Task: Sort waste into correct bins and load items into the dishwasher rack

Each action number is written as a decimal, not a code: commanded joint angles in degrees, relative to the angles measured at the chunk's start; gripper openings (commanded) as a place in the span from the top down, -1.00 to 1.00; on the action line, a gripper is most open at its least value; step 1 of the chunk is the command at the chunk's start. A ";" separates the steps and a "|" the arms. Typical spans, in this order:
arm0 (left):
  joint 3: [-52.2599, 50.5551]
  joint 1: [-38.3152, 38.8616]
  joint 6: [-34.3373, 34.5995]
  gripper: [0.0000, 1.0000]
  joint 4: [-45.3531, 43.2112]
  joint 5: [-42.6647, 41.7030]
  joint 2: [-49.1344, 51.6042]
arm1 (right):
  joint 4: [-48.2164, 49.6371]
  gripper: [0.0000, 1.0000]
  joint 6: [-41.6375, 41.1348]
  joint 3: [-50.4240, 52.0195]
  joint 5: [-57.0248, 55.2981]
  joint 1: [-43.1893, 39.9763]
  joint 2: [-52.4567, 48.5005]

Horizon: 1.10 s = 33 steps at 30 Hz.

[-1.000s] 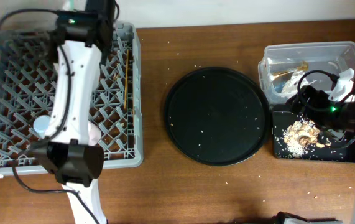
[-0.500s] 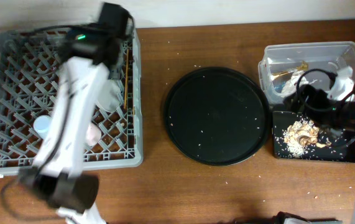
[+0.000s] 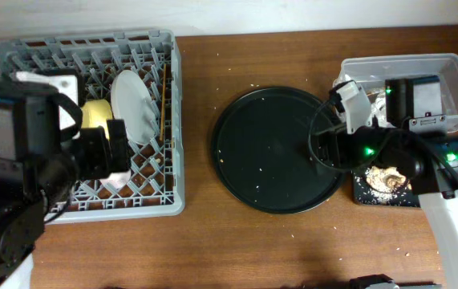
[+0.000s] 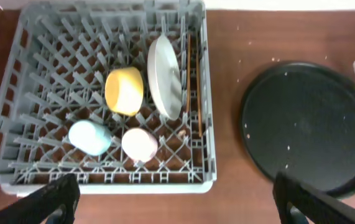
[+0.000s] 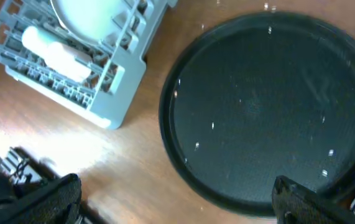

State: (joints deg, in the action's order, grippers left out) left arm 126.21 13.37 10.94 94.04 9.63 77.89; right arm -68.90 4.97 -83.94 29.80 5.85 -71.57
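Left gripper (image 4: 176, 202) gapes wide — yellow bowl (image 4: 124, 91) lies in dishwasher rack (image 4: 109, 182).

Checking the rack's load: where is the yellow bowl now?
Left wrist view: the yellow bowl sits in the grey plastic dishwasher rack, just left of the standing pale round plate, near the small pink cup.

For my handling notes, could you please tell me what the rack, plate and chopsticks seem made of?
The dishwasher rack: matte grey moulded plastic, judging by its uniform pegs and grid. The plate: pale, smooth; ceramic or melamine, I cannot tell. The chopsticks: thin brown sticks, probably wood.
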 commanded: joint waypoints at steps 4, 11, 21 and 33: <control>-0.15 -0.13 -0.33 -0.98 2.64 -0.44 -0.24 | 9.40 -0.97 26.40 5.40 -1.27 0.46 13.53; -0.15 -0.13 -0.33 -0.98 2.67 -0.44 -0.24 | 35.39 -0.97 22.18 56.41 -9.07 -1.77 60.72; -0.15 -0.15 -0.33 -0.98 2.67 -0.44 -0.24 | 66.16 -0.97 8.04 83.62 -9.09 -4.74 71.34; -0.15 -0.04 -0.35 -0.98 2.64 2.16 -1.18 | 66.16 -0.97 8.04 83.62 -9.09 -4.74 71.21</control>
State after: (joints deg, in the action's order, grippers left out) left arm 126.06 13.37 10.94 96.68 9.74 77.87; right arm -2.70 13.67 -0.84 20.80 1.45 -0.69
